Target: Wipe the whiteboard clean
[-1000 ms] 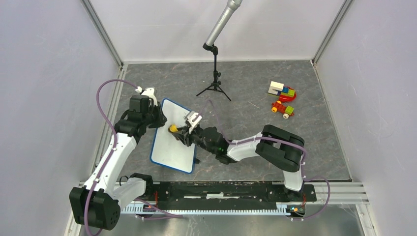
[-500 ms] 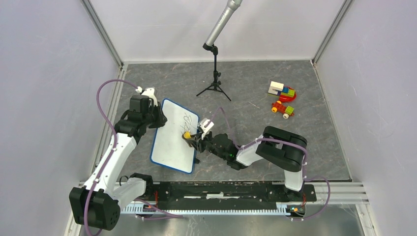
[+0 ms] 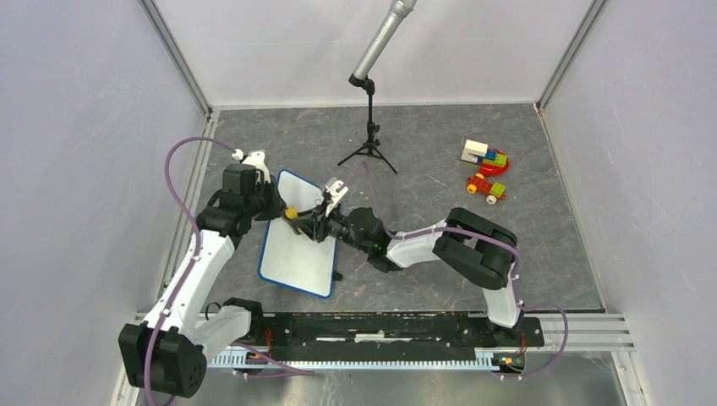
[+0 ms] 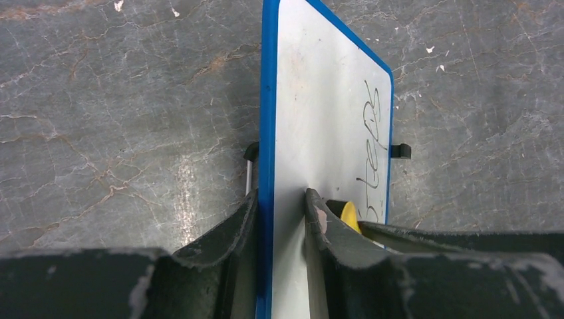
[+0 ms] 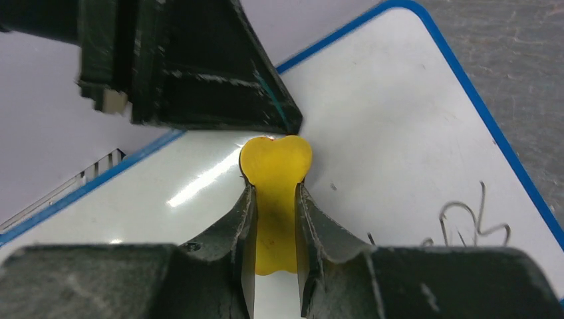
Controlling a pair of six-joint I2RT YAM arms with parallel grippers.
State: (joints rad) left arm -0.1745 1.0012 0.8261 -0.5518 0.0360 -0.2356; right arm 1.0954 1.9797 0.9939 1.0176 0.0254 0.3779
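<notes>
Left gripper (image 4: 282, 199) is closed on the blue rim of the whiteboard (image 3: 300, 254), which is found on the left part of the bench (image 3: 440, 152). Right gripper (image 5: 275, 189) is clamped tight on a small yellow eraser (image 5: 276, 156), whose rounded end is held against the white face, as far as can be told, just beside the left gripper. Black handwriting (image 4: 374, 156) is seen along the opposite rim.
</notes>
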